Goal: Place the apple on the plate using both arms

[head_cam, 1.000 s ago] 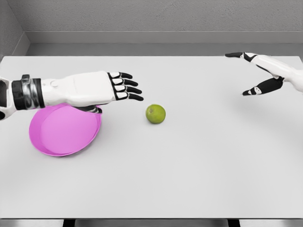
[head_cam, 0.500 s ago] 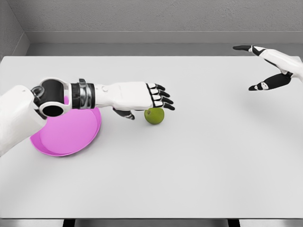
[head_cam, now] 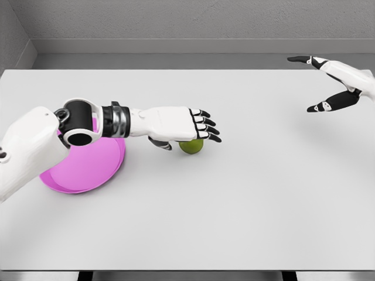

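Observation:
A green apple lies on the white table near the middle, mostly covered from above by my left hand. That hand's fingers are stretched out flat over the apple, the thumb hanging down at the apple's left side; the hand is open. The pink plate sits to the left of the apple, partly hidden under my left forearm. My right hand hovers far off at the upper right, open, with its fingers spread and holding nothing.
The white table stretches wide in front and to the right. A grey wall runs behind its far edge.
My left arm has reached rightward from over the plate to above the apple, lowering so the palm now covers most of it. The right hand drew back slightly to the right.

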`<state>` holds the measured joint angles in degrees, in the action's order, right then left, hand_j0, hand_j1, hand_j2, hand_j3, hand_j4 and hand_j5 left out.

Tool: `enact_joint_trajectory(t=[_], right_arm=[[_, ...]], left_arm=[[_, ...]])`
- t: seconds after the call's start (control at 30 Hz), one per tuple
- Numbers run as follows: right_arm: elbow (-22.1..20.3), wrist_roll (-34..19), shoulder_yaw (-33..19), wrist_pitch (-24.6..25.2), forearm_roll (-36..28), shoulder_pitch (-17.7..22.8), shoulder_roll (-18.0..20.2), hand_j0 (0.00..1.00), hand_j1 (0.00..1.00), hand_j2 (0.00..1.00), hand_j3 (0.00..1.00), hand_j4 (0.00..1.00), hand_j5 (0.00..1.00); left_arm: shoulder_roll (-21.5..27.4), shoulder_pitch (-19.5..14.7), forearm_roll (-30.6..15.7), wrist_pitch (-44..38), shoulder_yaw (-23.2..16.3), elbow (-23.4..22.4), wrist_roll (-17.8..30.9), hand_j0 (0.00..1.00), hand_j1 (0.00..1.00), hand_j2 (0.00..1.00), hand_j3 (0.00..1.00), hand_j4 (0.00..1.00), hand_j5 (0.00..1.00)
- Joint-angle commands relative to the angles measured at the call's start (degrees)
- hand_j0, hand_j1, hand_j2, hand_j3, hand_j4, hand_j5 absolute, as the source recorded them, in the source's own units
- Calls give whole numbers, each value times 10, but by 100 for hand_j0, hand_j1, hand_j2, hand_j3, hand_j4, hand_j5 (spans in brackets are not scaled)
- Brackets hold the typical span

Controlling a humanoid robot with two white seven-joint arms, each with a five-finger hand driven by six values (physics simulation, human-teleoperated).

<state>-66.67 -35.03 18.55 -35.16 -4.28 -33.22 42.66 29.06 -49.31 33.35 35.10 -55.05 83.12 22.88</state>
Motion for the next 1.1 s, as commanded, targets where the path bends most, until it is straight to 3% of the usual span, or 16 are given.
enact_joint_trajectory(t=[0.0, 0.1, 0.6, 1.07], right_arm=[[0, 0, 0, 2, -5, -1, 1, 100, 100, 100, 100, 100, 100], [-1, 0, 0, 2, -5, -1, 1, 100, 100, 100, 100, 100, 100], [-3, 0, 1, 2, -5, -1, -1, 100, 100, 100, 100, 100, 100], [-5, 0, 1, 2, -5, -1, -2, 100, 100, 100, 100, 100, 100]], left_arm=[[-10, 0, 4, -1, -2, -17, 0, 100, 100, 100, 100, 100, 100], [-26, -9, 12, -1, -14, -44, 0, 100, 100, 100, 100, 100, 100], [-26, -10, 14, -1, -25, -52, 0, 100, 100, 100, 100, 100, 100], [-61, -18, 37, -1, -25, -111, 0, 100, 100, 100, 100, 100, 100]])
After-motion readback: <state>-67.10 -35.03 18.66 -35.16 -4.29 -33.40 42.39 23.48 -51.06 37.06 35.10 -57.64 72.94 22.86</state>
